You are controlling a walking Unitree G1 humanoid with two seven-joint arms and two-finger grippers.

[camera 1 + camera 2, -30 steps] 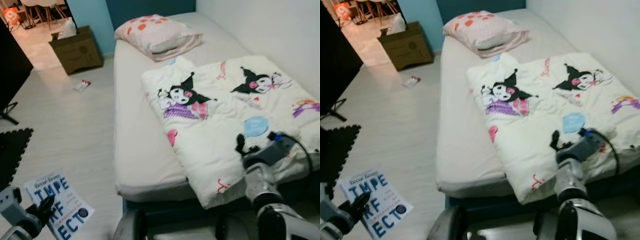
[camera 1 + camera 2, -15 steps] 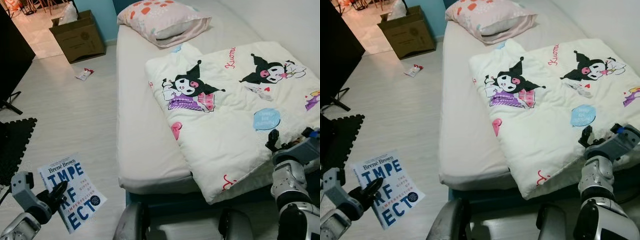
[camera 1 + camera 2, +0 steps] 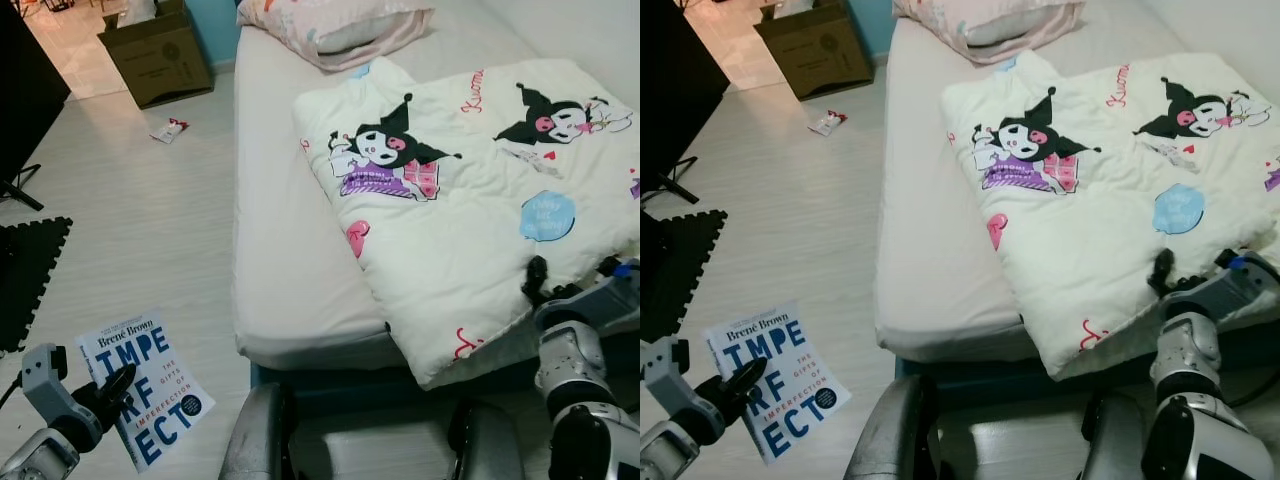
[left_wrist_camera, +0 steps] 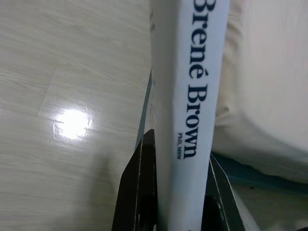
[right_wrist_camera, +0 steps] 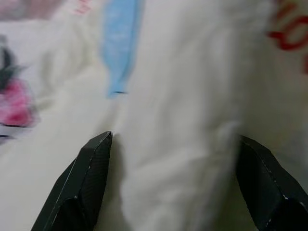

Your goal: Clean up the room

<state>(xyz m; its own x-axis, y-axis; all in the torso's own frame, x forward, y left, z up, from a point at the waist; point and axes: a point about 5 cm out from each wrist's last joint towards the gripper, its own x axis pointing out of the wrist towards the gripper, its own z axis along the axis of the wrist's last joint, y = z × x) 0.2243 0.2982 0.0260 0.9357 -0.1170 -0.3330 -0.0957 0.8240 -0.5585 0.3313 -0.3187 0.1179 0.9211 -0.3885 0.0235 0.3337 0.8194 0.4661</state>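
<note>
Two grippers working: left gripper (image 4: 175, 211) is pinching book (image 3: 143, 390) by spine, low over floor (image 3: 130, 230); right gripper (image 5: 178, 187) is hovering spread at blanket (image 3: 470, 200) edge.

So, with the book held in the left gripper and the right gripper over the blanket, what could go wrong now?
The white paperback book with blue title letters is pinched only at one edge by the left gripper, so it may sag or slip out. The right gripper hangs open just above the cream cartoon-print blanket, whose corner overhangs the bed's edge; a finger could snag the cloth and drag it off the white mattress.
</note>
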